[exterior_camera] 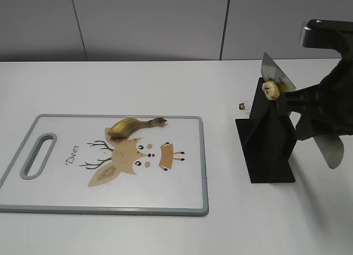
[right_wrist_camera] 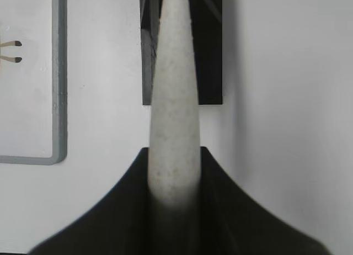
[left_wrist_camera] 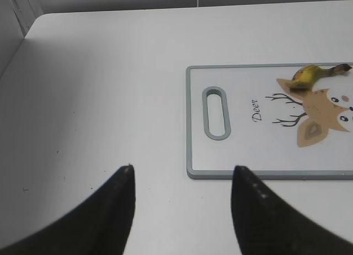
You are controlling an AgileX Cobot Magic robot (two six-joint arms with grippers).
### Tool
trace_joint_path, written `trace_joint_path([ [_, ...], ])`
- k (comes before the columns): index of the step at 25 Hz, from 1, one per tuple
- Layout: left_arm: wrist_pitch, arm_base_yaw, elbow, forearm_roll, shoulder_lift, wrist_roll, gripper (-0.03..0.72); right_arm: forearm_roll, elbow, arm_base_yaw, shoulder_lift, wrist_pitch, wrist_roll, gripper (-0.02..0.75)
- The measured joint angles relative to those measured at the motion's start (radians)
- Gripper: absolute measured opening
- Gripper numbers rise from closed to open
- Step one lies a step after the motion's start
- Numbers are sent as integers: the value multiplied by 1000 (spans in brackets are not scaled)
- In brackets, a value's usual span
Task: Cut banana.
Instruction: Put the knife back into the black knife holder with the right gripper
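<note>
Banana [exterior_camera: 132, 126]: one on one board [exterior_camera: 33, 202]; one slice [exterior_camera: 270, 90] on one knife [exterior_camera: 279, 77].

Smooth matt white table [exterior_camera: 138, 84], glossy plastic cutting board [exterior_camera: 182, 200], matt black knife stand [exterior_camera: 268, 150], speckled grey handle [right_wrist_camera: 174, 117].

your exterior view looks down at a slant across the table [exterior_camera: 165, 233], facing the back wall. your left wrist camera sits above the table's front left, looking at a slant toward the back, with the cutting board [left_wrist_camera: 265, 122] at right. your right wrist camera looks straight down, close over the black stand [right_wrist_camera: 212, 56]. all three catch the board.
</note>
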Motion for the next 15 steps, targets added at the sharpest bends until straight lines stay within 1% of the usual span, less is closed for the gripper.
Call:
trace_joint_path([
  [6,0,0,0,0,0,0,542,22,0,0,43,-1,0,160],
  [15,0,0,0,0,0,0,542,19,0,0,126,-36,0,160],
])
